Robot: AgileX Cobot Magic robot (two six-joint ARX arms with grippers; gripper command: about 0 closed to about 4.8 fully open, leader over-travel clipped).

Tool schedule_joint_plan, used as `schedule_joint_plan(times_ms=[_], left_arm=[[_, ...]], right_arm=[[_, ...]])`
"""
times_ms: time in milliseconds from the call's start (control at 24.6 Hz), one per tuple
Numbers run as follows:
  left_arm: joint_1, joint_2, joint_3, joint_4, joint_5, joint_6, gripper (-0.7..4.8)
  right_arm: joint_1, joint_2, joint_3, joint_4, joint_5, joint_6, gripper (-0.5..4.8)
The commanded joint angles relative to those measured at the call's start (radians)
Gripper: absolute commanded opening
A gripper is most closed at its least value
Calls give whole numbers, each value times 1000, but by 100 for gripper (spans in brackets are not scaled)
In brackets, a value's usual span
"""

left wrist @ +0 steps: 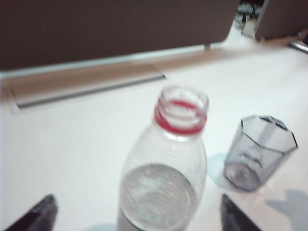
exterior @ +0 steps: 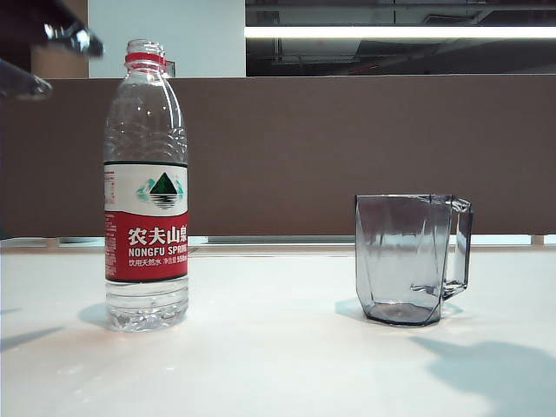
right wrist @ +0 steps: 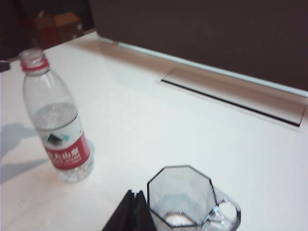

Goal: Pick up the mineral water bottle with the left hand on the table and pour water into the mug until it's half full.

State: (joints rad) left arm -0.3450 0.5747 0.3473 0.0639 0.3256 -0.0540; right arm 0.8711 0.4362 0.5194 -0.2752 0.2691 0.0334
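Observation:
The mineral water bottle (exterior: 146, 200) stands upright and uncapped on the left of the white table (exterior: 278, 356). Its water reaches just above the red-and-white label. My left gripper (exterior: 52, 62) hovers up by the bottle's neck, slightly to its left. In the left wrist view the left gripper (left wrist: 138, 214) is open, and the bottle (left wrist: 163, 187) sits between its dark fingertips (left wrist: 41, 214) without touching them. The smoky-grey mug (exterior: 404, 261) stands to the right, handle on its right. My right gripper (right wrist: 135, 198) is shut, empty, and held well above the table, away from the mug (right wrist: 180, 197).
A brown partition (exterior: 347, 156) runs along the table's far edge. A recessed cable slot (right wrist: 231, 94) lies in the tabletop near that wall. Cardboard boxes (right wrist: 57, 24) sit beyond the table's far corner. An arm's shadow (exterior: 495, 369) falls on the table at front right.

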Motion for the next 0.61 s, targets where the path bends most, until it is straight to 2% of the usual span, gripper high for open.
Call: schedule_joint_plan(times_ms=[41, 244, 366, 488, 609], left_arm=[[-2, 64, 1, 55, 66, 2, 479], [-2, 204, 1, 198, 85, 2, 479], [-2, 320, 1, 278, 146, 36, 479], [-2, 395, 1, 331, 157, 60, 479], [-2, 453, 1, 391, 232, 65, 479]], right_arm=[[9, -1, 8, -31, 2, 1, -3], [14, -3, 9, -102, -6, 11, -2], [14, -3, 9, -107, -48, 26, -2], [14, -3, 9, -107, -63, 26, -2], [14, -3, 9, -112, -63, 26, -2]])
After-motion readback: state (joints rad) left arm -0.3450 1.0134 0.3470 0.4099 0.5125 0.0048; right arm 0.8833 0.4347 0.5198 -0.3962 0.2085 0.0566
